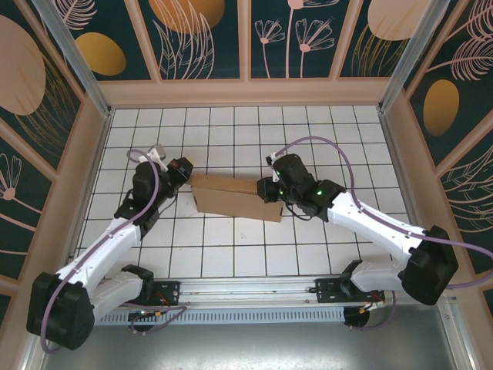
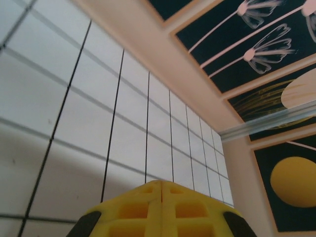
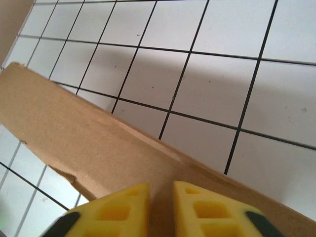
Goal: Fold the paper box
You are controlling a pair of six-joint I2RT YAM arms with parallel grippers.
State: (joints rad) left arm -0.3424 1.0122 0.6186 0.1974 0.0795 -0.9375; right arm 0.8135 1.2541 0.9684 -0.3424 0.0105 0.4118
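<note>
Cardboard risking unfolding
Right claw [image 3: 161,197] is gaping narrowly at 3 o'clock on the paper box [image 1: 231,199]; left claw [image 2: 162,192] is sitting closed, empty.

The left arm [image 1: 100,258] and right arm [image 1: 377,223] have white link shells between bulky black joint housings. A lilac cable [image 1: 316,139] loops along each. A green light [image 1: 317,187] glows on the right wrist. The yellow fingers [image 3: 207,210] are black-edged, with square recessed pockets.
</note>
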